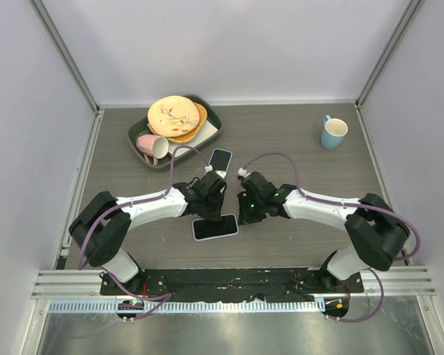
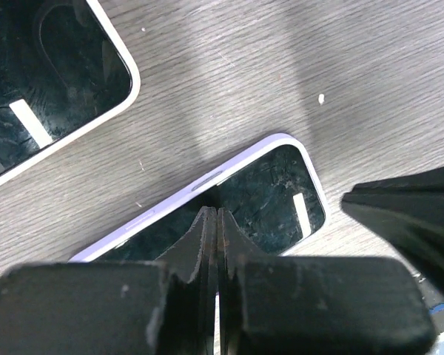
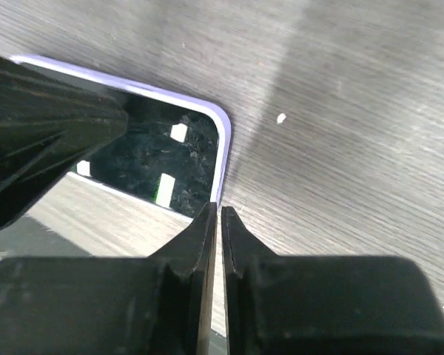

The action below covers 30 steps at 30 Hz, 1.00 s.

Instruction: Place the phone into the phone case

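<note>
The phone [image 1: 214, 228], with a glossy black face, lies flat on the wooden table between the two arms. The lavender rim of the phone case [image 2: 170, 203] frames it along its edges. My left gripper [image 1: 209, 209] is shut with nothing between its fingers. Its tips [image 2: 217, 211] rest over the phone's screen [image 2: 274, 192], just inside the long edge. My right gripper [image 1: 242, 217] is also shut and empty. Its tips [image 3: 219, 208] sit at the lavender rim [image 3: 223, 140] on the phone's [image 3: 155, 159] right end.
A second dark slab with a white rim [image 1: 220, 158] lies just beyond the left gripper. A green tray [image 1: 214, 122] at the back left holds plates [image 1: 174, 116] and a pink mug [image 1: 152, 145]. A blue mug [image 1: 333, 132] stands at the back right.
</note>
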Each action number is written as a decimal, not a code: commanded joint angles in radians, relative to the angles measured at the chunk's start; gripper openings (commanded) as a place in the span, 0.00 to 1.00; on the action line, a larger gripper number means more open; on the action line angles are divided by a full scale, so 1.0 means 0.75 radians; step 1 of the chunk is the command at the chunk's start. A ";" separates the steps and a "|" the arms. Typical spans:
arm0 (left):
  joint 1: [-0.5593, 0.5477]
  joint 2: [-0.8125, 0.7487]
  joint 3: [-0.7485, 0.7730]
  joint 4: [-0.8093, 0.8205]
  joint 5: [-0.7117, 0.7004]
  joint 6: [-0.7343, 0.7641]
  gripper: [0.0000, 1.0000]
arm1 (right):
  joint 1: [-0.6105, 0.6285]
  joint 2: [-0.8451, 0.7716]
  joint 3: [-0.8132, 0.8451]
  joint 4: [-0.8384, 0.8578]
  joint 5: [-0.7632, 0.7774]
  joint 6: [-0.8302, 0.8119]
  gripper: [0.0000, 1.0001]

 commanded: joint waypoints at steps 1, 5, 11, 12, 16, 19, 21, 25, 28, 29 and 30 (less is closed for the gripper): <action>-0.007 -0.169 -0.014 0.047 0.000 0.025 0.04 | -0.177 -0.255 -0.096 0.294 -0.366 0.099 0.14; 0.001 -0.374 -0.098 0.200 0.002 0.022 0.17 | -0.418 -0.390 -0.216 0.460 -0.599 0.187 0.43; 0.068 -0.664 -0.174 0.323 0.079 0.029 0.69 | -0.672 -0.466 -0.378 0.740 -0.898 0.399 0.75; 0.089 -0.691 -0.186 0.346 0.116 0.012 0.76 | -0.731 -0.468 -0.390 0.799 -0.932 0.424 0.77; 0.246 -0.814 -0.272 0.513 0.333 -0.082 0.96 | -0.848 -0.497 -0.364 0.808 -1.037 0.445 0.83; 0.342 -0.880 -0.311 0.585 0.435 -0.151 1.00 | -0.883 -0.521 -0.301 0.710 -1.047 0.372 0.84; 0.369 -0.912 -0.317 0.587 0.454 -0.160 1.00 | -0.888 -0.537 -0.276 0.633 -1.023 0.320 0.84; 0.434 -0.910 -0.313 0.540 0.484 -0.180 1.00 | -0.890 -0.554 -0.250 0.555 -0.978 0.255 0.84; 0.520 -0.831 -0.295 0.504 0.593 -0.213 1.00 | -0.890 -0.552 -0.211 0.410 -0.904 0.155 0.84; 0.541 -0.802 -0.286 0.491 0.603 -0.219 1.00 | -0.890 -0.548 -0.194 0.314 -0.882 0.128 0.84; 0.579 -0.780 -0.276 0.414 0.617 -0.219 1.00 | -0.890 -0.544 -0.180 0.277 -0.837 0.108 0.84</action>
